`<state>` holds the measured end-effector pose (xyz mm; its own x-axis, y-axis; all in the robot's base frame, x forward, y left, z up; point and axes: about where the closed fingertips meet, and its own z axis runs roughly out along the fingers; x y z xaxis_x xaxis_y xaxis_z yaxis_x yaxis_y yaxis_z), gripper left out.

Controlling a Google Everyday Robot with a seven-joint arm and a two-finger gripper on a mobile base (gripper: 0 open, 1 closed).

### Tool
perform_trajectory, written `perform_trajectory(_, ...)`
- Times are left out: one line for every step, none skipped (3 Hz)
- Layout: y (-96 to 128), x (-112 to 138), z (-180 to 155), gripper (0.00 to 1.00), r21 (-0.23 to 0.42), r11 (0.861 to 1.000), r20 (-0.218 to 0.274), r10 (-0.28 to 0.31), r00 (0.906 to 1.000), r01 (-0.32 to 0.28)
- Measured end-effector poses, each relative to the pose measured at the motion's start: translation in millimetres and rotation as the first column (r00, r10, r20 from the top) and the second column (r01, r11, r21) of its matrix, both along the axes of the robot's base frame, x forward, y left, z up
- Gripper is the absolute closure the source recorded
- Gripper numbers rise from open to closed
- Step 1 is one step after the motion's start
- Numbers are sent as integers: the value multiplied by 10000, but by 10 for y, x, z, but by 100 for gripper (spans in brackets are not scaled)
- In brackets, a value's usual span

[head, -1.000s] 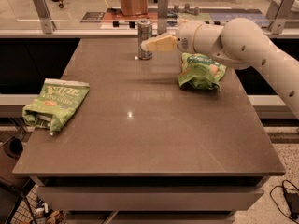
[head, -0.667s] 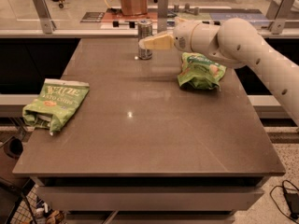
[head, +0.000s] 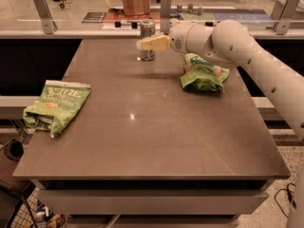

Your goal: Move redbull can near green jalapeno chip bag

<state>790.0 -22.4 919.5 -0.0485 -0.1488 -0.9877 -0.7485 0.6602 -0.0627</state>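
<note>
The redbull can [head: 147,33] stands upright near the back edge of the brown table [head: 156,132], a little left of its middle. My gripper [head: 144,44] reaches in from the right at the can's height and overlaps the can's front. I cannot tell whether it touches the can. The green jalapeno chip bag [head: 58,103] lies flat at the table's left edge, far from the can, with its white lettering facing up.
A puffier green chip bag [head: 204,73] lies at the right rear of the table, just below my arm [head: 247,56]. Behind the table runs a counter with a brown paper bag [head: 136,1] and metal posts [head: 42,11].
My gripper has slid slightly to the left across the front of the can. The can and both bags have not moved.
</note>
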Motion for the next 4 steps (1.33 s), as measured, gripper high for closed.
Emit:
perform_trajectory(115,100,-69,0,74,9998,-86,190,9998,-189)
perform_trajectory(238,190,-93,0,201,9990,-93,401,9992,-399)
perform_trajectory(349,243,-107,18,347,9977,-63,593,9982,-590)
perform_trajectory(379,242,-112,41,356,9974,-70,633,9980,-631)
